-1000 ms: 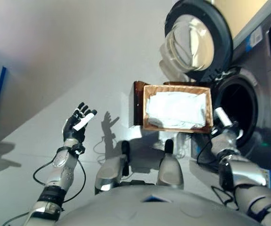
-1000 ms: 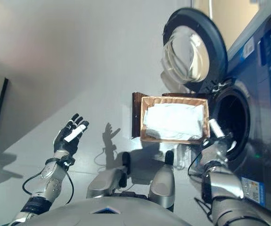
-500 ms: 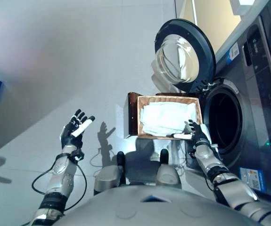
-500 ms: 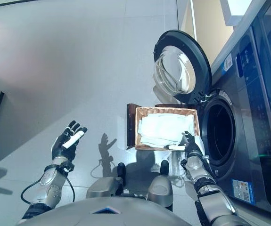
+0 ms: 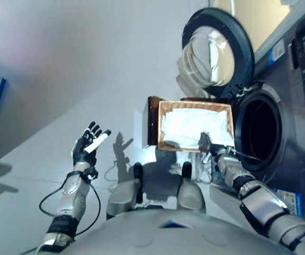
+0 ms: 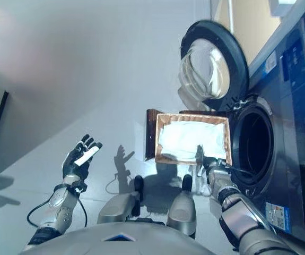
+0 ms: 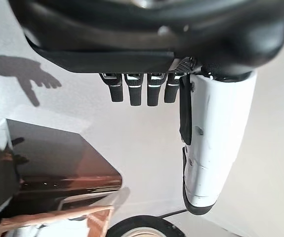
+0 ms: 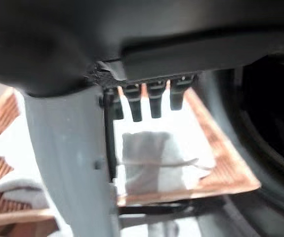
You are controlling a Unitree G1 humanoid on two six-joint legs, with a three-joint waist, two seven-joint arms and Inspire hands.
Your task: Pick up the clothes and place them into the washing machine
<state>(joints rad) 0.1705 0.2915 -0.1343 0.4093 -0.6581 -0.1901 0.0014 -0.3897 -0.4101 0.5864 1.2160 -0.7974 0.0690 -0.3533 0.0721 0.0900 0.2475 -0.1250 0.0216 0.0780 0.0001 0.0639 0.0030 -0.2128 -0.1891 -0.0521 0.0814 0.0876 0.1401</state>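
Clothes (image 5: 195, 127): a pale, crumpled heap filling a basket (image 5: 164, 123) that sits on a dark brown stand, directly in front of the robot.

Left robot hand (image 5: 88, 143): raised at about 9 o'clock from the basket, well apart from it, fingers straight and spread, holding nothing. Its wrist view shows only bare floor past the fingertips, with the stand's dark side panel off to one edge. This hand appears idle.

Basket: rectangular, woven, with its long axis running left to right. The heap inside follows the same axis and lies roughly level with the rim.

Right robot hand (image 5: 209, 144): at the basket's near right corner, at about 5 o'clock from the middle of the heap, over the rim. In its wrist view the fingers (image 8: 154, 101) point out straight above the cloth with a fold of fabric just past them; nothing is gripped. Whether the fingertips touch the cloth cannot be told.

Washer drum (image 5: 261, 125): a dark round opening at 3 o'clock from the basket, just beside its right end. The door (image 5: 216, 50) stands swung open at about 12 to 1 o'clock, clear of the opening.

Key relation: the right hand is much the nearer, with the clothes ahead of it and to its left and the drum to its right. The likely move is a short reach forward and down onto the heap, then a carry to 3 o'clock.
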